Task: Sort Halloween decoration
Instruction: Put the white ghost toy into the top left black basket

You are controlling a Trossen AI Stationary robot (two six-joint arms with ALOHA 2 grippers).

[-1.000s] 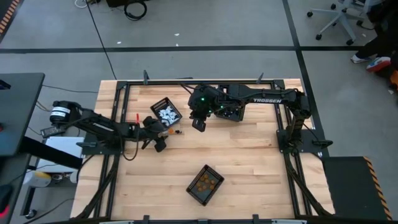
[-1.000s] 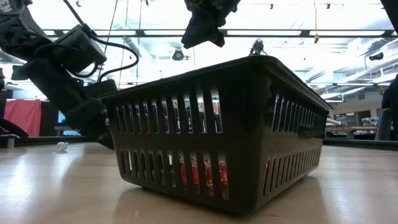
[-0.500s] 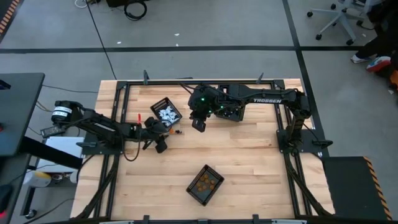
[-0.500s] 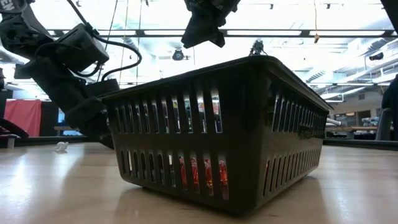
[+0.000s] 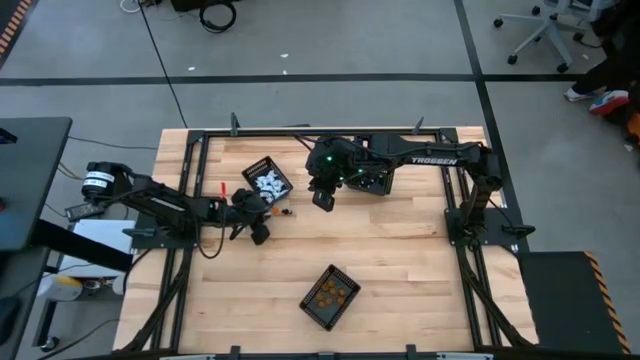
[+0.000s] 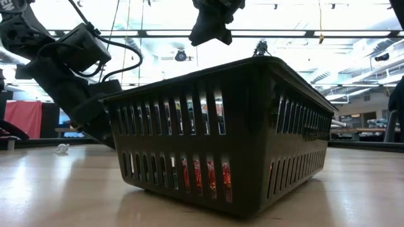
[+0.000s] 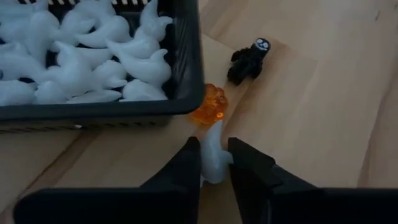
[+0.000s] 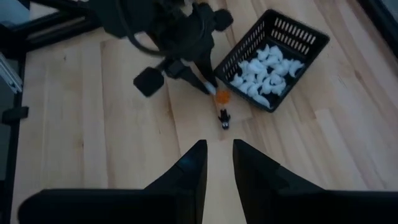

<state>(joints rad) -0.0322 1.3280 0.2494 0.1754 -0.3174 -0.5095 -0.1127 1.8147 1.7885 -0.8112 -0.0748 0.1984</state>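
High view: left gripper [image 5: 262,226] sits left of centre just below the ghost basket [image 5: 267,182]; right gripper [image 5: 322,197] hangs above mid-table, farther from the loose trinkets; pumpkin basket [image 5: 329,296] lower centre. Left wrist view: jaws pinch a white ghost [image 7: 212,155], long axis along the fingers, orange pumpkin [image 7: 209,107] touching the basket wall [image 7: 186,68], black figure [image 7: 249,59] upper right. Right wrist view: its jaws stand narrowly apart, empty.

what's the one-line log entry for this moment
left gripper: fingers closing on white ghost beside ghost basket | right gripper: raised, empty | loose: orange piece, black figure
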